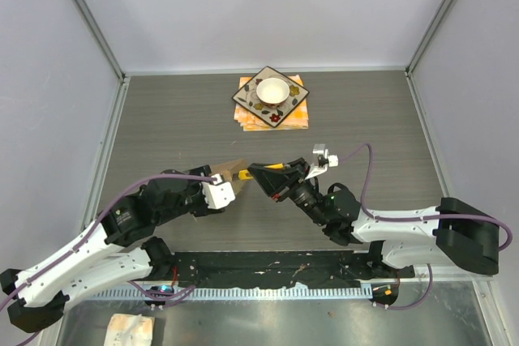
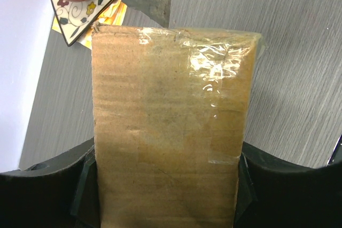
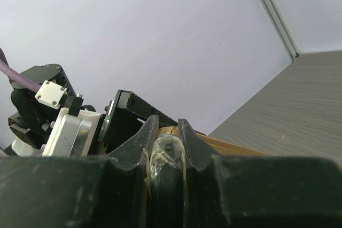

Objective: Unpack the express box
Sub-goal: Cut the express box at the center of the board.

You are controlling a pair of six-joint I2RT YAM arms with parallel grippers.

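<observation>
A white bowl (image 1: 272, 90) sat on a flower-patterned square plate (image 1: 253, 104), which lay atop a stack of orange sheets (image 1: 297, 118) at the far edge of a grey wood-grain table (image 1: 178, 119). A crumpled cloth (image 1: 130, 331) lay off the near-left edge.

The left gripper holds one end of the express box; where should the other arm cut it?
Probably the taped edge of the express box farthest from the left gripper, approached from the right. That end is thin and faces the right arm; the right gripper holds a yellow utility knife there.
</observation>
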